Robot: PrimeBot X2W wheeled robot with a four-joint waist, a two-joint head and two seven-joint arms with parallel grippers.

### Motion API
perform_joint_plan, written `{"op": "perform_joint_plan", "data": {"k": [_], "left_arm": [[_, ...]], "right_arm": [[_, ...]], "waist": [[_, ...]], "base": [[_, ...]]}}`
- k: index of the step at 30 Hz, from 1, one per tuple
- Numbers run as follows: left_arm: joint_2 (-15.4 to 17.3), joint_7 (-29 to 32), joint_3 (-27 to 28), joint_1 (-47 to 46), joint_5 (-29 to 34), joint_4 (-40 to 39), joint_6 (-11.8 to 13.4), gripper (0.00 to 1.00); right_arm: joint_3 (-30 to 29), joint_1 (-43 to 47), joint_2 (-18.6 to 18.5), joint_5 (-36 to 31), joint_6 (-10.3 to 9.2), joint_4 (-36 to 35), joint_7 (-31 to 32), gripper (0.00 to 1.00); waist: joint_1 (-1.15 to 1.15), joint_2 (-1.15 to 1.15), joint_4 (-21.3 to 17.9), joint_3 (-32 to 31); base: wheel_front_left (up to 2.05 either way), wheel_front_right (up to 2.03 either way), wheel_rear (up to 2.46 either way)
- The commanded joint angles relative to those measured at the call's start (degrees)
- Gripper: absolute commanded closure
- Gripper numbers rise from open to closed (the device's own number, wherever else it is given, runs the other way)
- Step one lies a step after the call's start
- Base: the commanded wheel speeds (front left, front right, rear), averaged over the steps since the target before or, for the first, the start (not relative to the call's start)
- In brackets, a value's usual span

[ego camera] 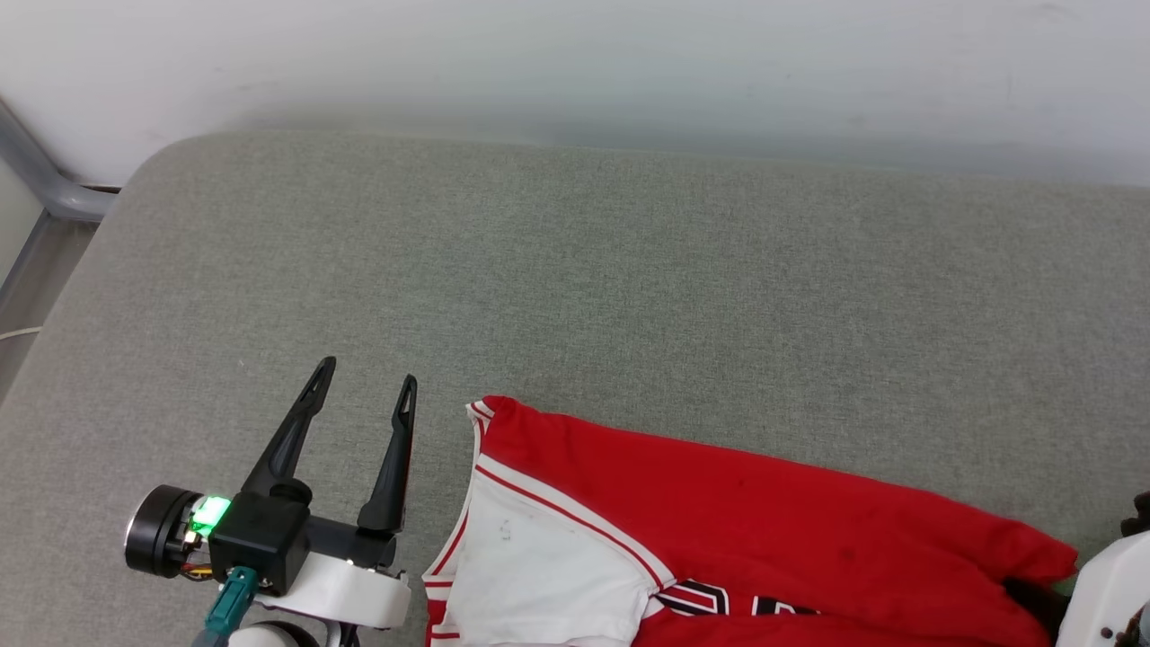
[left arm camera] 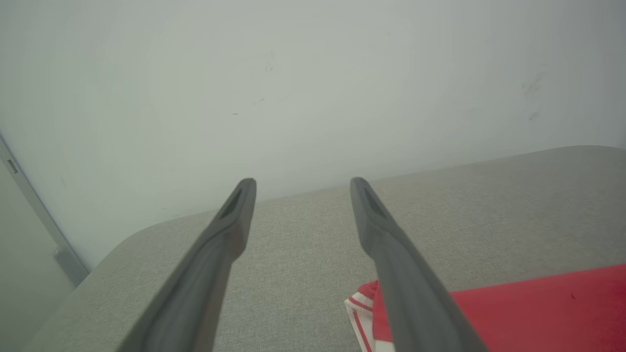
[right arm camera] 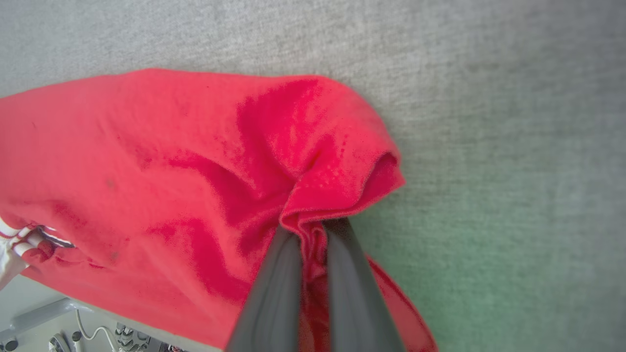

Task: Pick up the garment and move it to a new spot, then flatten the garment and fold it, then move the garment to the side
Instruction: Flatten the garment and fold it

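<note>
The garment [ego camera: 719,503], a red jersey with a white sleeve and black lettering, lies at the near edge of the grey cushioned surface [ego camera: 575,288]. My right gripper [right arm camera: 313,230] is shut on a bunched red fold of the garment [right arm camera: 195,171] near its right end, the cloth pinched between the two dark fingers [right arm camera: 274,288]. Left of the garment's striped trim, my left gripper [ego camera: 367,377] stands open above the surface with nothing between its fingers. In the left wrist view the left gripper [left arm camera: 303,188] points toward the wall, with the garment's corner [left arm camera: 528,308] at lower right.
A pale wall [ego camera: 575,63] runs behind the surface. A grey metal rail [ego camera: 45,180] stands at the far left corner. My right arm's white housing [ego camera: 1114,593] sits at the lower right. Cables and robot parts [right arm camera: 73,332] show below the near edge.
</note>
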Motion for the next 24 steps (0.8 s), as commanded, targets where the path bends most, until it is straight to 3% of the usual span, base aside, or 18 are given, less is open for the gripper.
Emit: {"op": "perform_joint_plan", "data": {"k": [1, 14, 24], "left_arm": [[-0.28, -0.26, 0.35, 0.65, 0.47, 0.21, -0.53, 0.0], [-0.76, -0.26, 0.71, 1.55, 0.69, 0.63, -1.4, 0.0], [-2.04, -0.26, 0.73, 2.69, 0.46, 1.47, -1.78, 0.0]], "right_arm": [[-0.45, -0.22, -1.54, -1.23, -0.26, 2.34, -1.95, 1.0], [-6.16, -2.5, -9.92, -8.27, -0.17, 8.71, -7.64, 1.0], [-4.07, -1.74, -7.53, -7.23, -0.14, 3.54, -6.24, 1.0]], "waist": [[0.0, 0.0, -0.31, -0.48], [0.0, 0.0, -1.33, -2.22], [0.0, 0.0, -1.62, -4.74]], "base": [[0.0, 0.0, 0.0], [0.0, 0.0, 0.0], [0.0, 0.0, 0.0]]}}
